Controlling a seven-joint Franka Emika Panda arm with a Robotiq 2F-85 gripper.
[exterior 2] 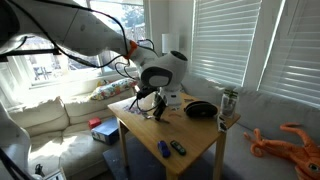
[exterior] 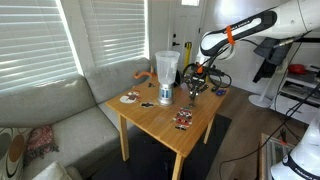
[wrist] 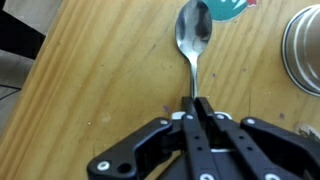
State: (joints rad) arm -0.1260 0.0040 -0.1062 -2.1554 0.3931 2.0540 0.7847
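Setting: living room with slatted blinds [exterior: 90, 35], a grey sofa [exterior: 60, 115] and a wooden desk [exterior: 165, 125] standing off the sofa's end.

Item 1, gripper [wrist: 200, 108]: in the wrist view your fingers are pressed together, pinching the tip of a handle right at the desk surface. In both exterior views the gripper [exterior: 194, 90] hangs low over the desk [exterior 2: 195, 135], near the edge on the arm's side.

Item 2, spoon [wrist: 192, 40]: it lies flat on the bare wood, bowl up. Its handle runs straight back into your fingertips and its bowl points directly away from them. It sits at an angle to the desk edge seen at the left of the wrist view.

Item 3, teal piece [wrist: 225, 8]: just beside the spoon's bowl and cropped by the frame; contact cannot be told.

Item 4, metal container [wrist: 305, 50]: off to the spoon's side, apart from it.

Item 5, blender [exterior: 165, 75]: upright, beside the gripper, toward the far corner.

Item 6, dark case [exterior: 130, 97]: near the sofa-side edge.

Item 7, orange toy [exterior 2: 285, 140]: on the sofa, right beside the desk.
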